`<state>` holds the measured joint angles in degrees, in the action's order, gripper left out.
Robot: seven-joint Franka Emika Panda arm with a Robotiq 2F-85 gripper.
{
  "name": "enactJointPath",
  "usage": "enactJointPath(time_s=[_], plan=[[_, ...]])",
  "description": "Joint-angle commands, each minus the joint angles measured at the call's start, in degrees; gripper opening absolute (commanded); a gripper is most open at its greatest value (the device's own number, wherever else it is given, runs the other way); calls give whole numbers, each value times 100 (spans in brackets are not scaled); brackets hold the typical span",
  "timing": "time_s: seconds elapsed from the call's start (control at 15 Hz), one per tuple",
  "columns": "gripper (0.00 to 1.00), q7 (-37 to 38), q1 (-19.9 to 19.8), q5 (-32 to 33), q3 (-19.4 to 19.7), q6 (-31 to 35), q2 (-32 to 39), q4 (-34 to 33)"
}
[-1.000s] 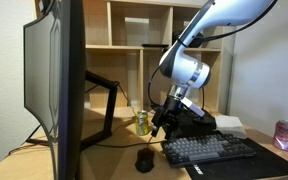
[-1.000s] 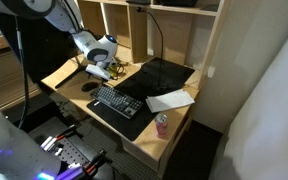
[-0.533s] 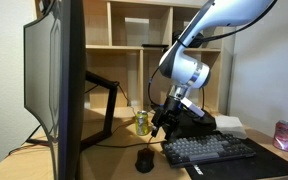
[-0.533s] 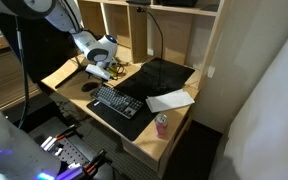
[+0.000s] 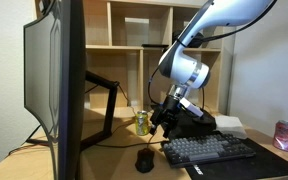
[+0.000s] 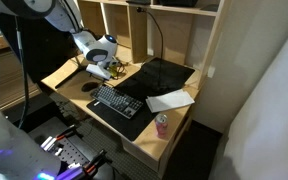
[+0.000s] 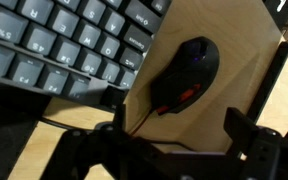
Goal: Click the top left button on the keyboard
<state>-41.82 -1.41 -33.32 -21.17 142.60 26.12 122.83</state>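
Hangs the gripper (image 7: 174, 160), fingers spread wide, above a glossy black oval mouse (image 7: 184, 75) on pale smooth wood. Shows the flat rectangular keyboard (image 7: 64, 45), matte grey square keycaps, just beside that mouse.

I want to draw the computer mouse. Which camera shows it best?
The wrist view: the mouse sits close up and large, its oval shape and red markings clear. In both exterior views it is only a tiny dark blob near the keyboard.
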Motion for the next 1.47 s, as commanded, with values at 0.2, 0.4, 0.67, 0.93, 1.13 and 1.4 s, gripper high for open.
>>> enactJointPath(time_s=[0.2,0.4,0.67,0.93,1.13,1.4], plan=[[100,-36,28,-92,7,165,0,78],[100,-24,73,-92,15,238,353,-51],[100,-233,19,-217,-145,574,651,-141],[100,-130,36,-122,-113,719,548,-121],[100,-74,-30,-26,-135,441,179,-29],[100,-86,-92,-49,-155,61,-436,90]])
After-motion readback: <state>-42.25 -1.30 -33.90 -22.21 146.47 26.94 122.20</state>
